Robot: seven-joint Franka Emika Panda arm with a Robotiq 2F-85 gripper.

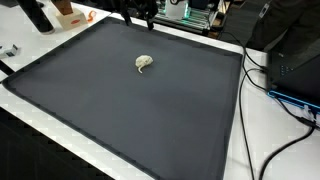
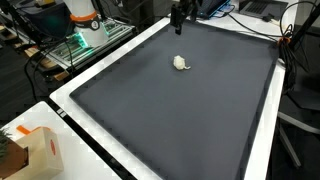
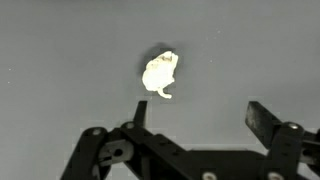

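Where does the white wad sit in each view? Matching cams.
Exterior view: wad upper middle of the mat, just below the gripper.
Exterior view: wad upper middle, below the gripper.
Wrist view: wad centre, above the open gripper.
Shared landmark: the dark mat.

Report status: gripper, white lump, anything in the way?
Gripper open, empty, over the mat. White lump lies alone mid-mat, untouched, just ahead of the fingers. Nothing between them.
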